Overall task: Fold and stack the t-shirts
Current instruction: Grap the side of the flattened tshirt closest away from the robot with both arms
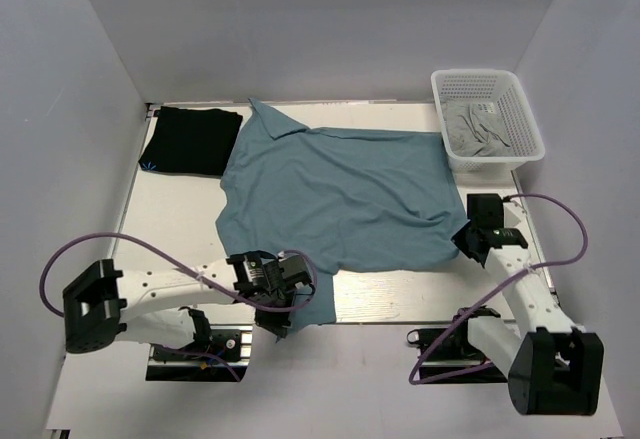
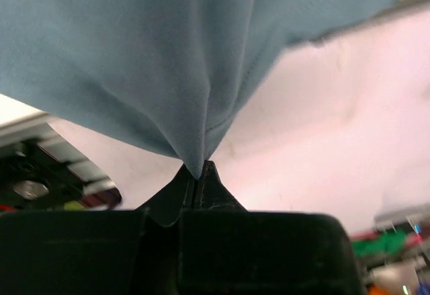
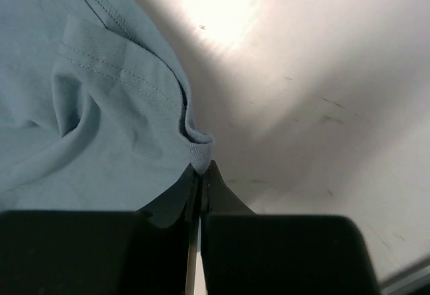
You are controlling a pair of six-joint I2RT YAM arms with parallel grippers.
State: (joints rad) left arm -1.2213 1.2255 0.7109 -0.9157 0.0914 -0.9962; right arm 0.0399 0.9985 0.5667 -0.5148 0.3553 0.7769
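The overhead view shows a white table (image 1: 180,219) walled on three sides. A dusty teal-blue t-shirt (image 1: 340,194) lies spread and rumpled across the middle, with its near edge reaching the front of the table. A black t-shirt (image 1: 190,141) lies folded in the far left corner, its right side touching the teal one, and has a tiny light-blue mark (image 1: 152,167) at its near left corner. A white mesh basket (image 1: 475,74) sits in the far right corner with grey cloth (image 1: 478,131) inside. The left gripper (image 1: 283,311) is at the teal shirt's near left corner. The right gripper (image 1: 466,239) is at the shirt's near right edge. From this height, both pairs of jaws can be made out. A purple cable (image 1: 70,249) loops from the left arm.

The left wrist view shows what the overhead view cannot. The left gripper (image 2: 197,177) has its jaws pressed together on a pinch of the teal-blue t-shirt (image 2: 168,53). The cloth fans upward from that point in taut folds, lifted off the surface.

In the right wrist view, the right gripper (image 3: 200,171) is likewise clamped, with its jaws closed on the edge of the teal-blue t-shirt (image 3: 80,120). It holds a stitched hem that curls over just above the tips. Double rows of stitching show on the cloth, a detail lost from above. The bare white table (image 3: 322,73) fills the right side.
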